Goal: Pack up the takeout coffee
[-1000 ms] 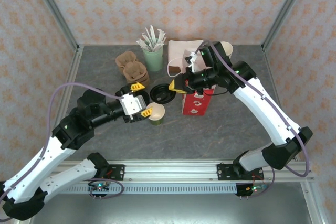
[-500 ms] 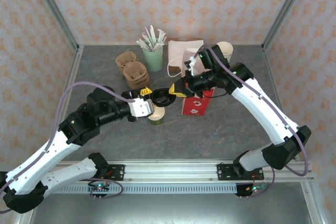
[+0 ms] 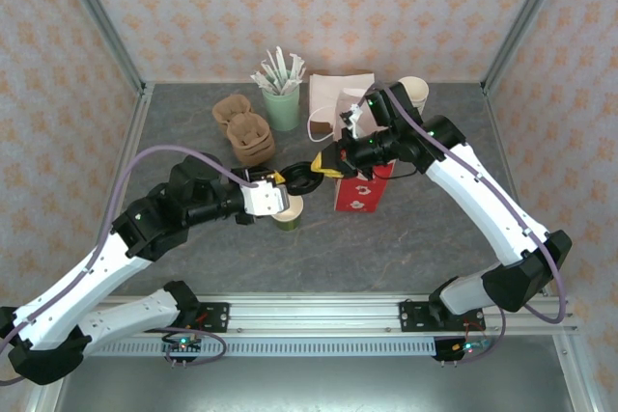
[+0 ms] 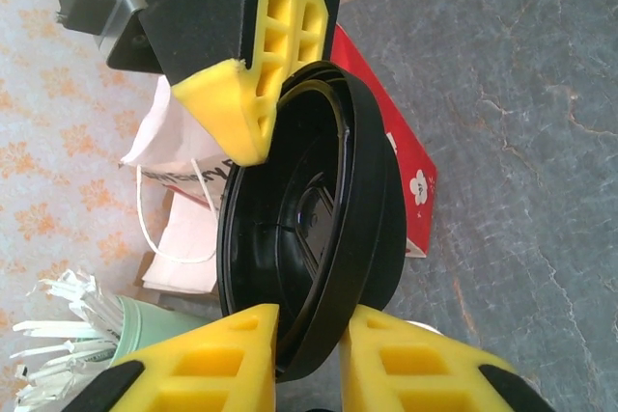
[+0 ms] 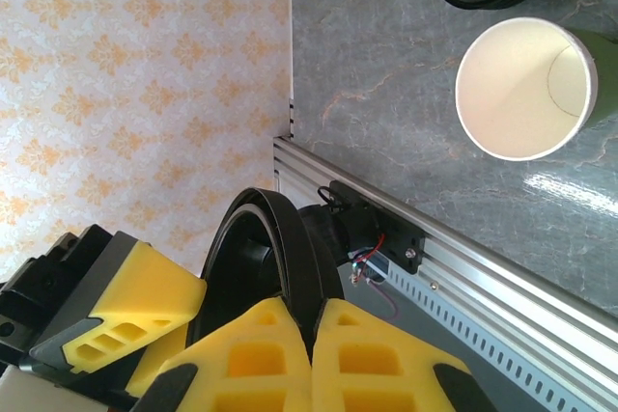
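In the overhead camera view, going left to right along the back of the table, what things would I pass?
brown cup carriers → green cup of stirrers → pale paper bag → cream paper cup

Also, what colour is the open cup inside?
The cup is cream-white inside, clearest in the right wrist view.

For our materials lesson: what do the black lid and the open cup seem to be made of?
Black lid: probably thin moulded plastic, glossy; light glints along its rim. Open cup: likely paper, matte cream inside, with a visible seam line.
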